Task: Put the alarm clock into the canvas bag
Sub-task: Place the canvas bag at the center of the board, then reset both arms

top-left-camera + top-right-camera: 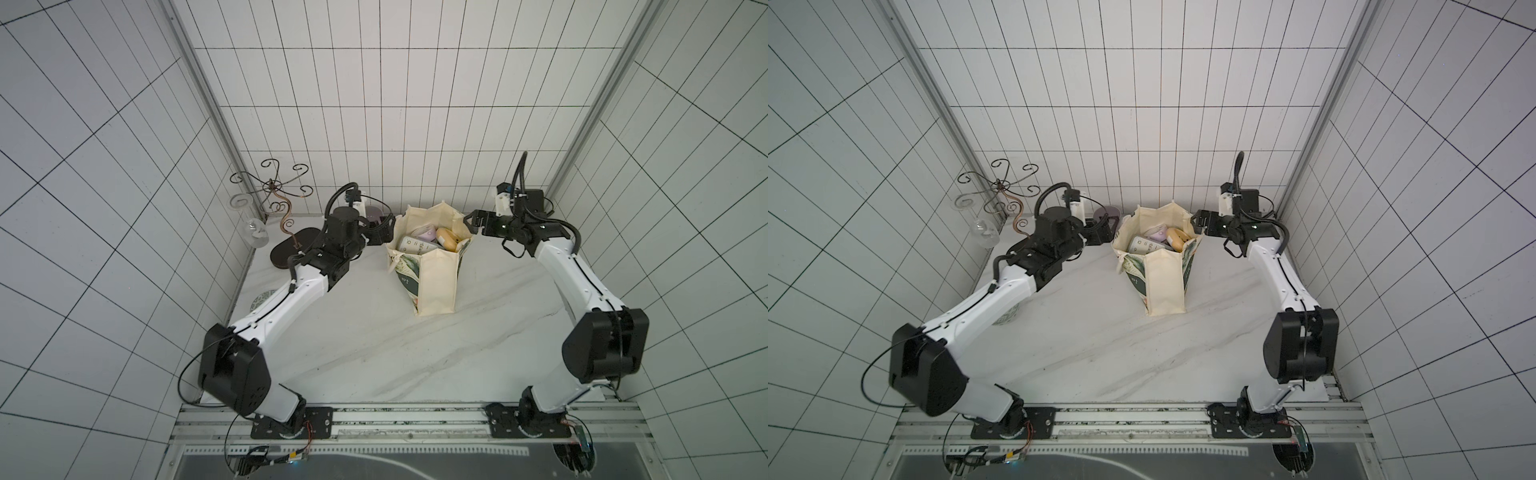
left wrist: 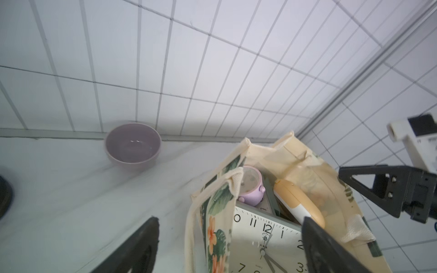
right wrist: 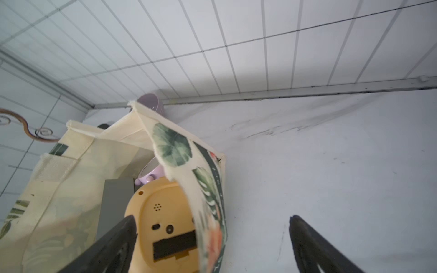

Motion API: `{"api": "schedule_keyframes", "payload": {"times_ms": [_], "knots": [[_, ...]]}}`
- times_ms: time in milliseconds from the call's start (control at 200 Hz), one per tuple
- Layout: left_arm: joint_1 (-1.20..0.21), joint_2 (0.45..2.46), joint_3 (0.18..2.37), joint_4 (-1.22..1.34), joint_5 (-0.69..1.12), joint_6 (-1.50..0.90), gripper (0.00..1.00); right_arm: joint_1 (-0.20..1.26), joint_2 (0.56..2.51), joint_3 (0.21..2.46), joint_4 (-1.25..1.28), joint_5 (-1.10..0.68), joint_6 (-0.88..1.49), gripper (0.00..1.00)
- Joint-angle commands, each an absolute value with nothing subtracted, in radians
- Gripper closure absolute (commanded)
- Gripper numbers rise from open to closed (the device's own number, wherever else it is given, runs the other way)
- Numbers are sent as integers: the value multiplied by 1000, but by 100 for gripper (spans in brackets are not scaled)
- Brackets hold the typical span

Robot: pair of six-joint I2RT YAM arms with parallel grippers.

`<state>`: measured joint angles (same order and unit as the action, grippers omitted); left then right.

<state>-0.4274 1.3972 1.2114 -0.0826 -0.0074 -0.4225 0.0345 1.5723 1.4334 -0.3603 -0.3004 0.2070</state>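
The canvas bag stands upright and open at the back middle of the table. Inside it lie a square white-faced clock, a small lilac alarm clock and a yellow alarm clock. My left gripper is open at the bag's left rim, the printed wall standing loose between its fingers. My right gripper is open at the right rim, one finger over the yellow clock and one outside the bag. Neither holds anything.
A lilac bowl sits by the back wall, left of the bag. A scrolled wire stand on a dark base and a wine glass fill the back left corner. A patterned dish sits under my left forearm.
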Motion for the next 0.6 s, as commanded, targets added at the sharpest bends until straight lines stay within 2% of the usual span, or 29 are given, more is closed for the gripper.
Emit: {"api": "schedule_keyframes", "payload": {"times_ms": [0,155,280,375,595], "knots": [[-346,1248,1091,43,-175,-414,3,-66,1456,1255,-202,-298,266,0],[-243,1147,861,114,-375,-356,3,-161,1311,924,115,-135,304,0],[-218,1120,625,357,-534,-229,3,-170,1268,661,452,-56,285,0],[-218,1179,512,518,-628,-142,5,-169,1292,557,591,-19,260,0],[-221,1277,421,579,-658,-149,4,-133,1374,376,889,16,109,0]]}}
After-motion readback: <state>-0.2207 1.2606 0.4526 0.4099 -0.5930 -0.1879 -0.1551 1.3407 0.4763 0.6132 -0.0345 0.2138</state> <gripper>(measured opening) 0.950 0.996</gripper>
